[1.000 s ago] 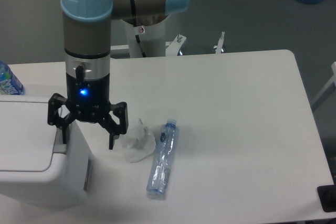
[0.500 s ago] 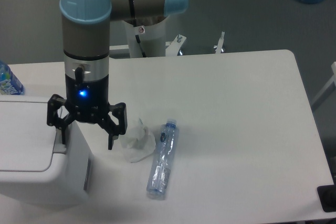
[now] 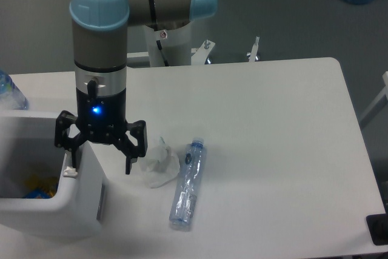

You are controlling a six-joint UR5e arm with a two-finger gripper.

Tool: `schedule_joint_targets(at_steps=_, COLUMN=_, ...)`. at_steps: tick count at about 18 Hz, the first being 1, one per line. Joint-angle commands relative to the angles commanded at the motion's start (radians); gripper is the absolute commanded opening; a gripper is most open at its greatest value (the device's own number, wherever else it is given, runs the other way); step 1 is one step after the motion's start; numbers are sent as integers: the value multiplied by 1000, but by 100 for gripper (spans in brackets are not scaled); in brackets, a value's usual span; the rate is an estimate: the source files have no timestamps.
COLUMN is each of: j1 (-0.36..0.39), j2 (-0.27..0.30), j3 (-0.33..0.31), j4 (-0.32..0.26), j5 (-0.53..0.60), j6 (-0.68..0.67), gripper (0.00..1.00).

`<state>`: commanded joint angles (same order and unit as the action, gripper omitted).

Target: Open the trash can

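Bin (image 3: 54,201) at table's (image 3: 273,125) left front corner, lid up, interior exposed with coloured scraps inside. Gripper (image 3: 100,161) spread wide, empty, straddling bin's right rim. Crumpled plastic (image 3: 159,161) and bottle (image 3: 187,184) lie just right.

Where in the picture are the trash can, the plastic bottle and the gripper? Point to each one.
trash can (image 3: 82,204): fixed camera, on its white front wall.
plastic bottle (image 3: 187,185): fixed camera, on the middle of its body.
gripper (image 3: 100,165): fixed camera, midway between the fingertips.
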<state>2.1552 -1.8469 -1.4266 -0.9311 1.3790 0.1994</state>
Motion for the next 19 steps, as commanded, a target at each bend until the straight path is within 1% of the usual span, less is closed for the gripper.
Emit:
schedule_joint_targets(at_steps=3, j1=0, j2=0, j3=6, j4=2, j5=0, j6=8, gripper=100)
schedule_joint_targets(at_steps=7, j1=5, j2=2, j3=47, j4=18, j5=6, j6=12, gripper=100)
schedule_joint_targets(at_steps=9, j1=21, j2=2, j3=64, j4=21, j5=41, j6=14, gripper=100)
schedule_joint_targets(at_steps=11, j1=51, j2=5, j3=66, j4=20, j5=102, j6=34, gripper=100)
schedule_joint_targets(at_steps=13, j1=70, j2=8, j3=55, j4=9, j5=170, j6=89, gripper=100)
schedule_joint_targets(at_steps=15, j1=86, j2=11, j3=37, j4=2, j5=233, j6=179, gripper=100)
schedule_joint_targets(at_steps=17, j1=107, j2=14, j3=14, j4=-12, j5=261, j6=268, gripper=100)
schedule_joint_targets(at_steps=19, j1=135, j2=14, j3=5, j4=-17, j5=275, j6=311, gripper=100)
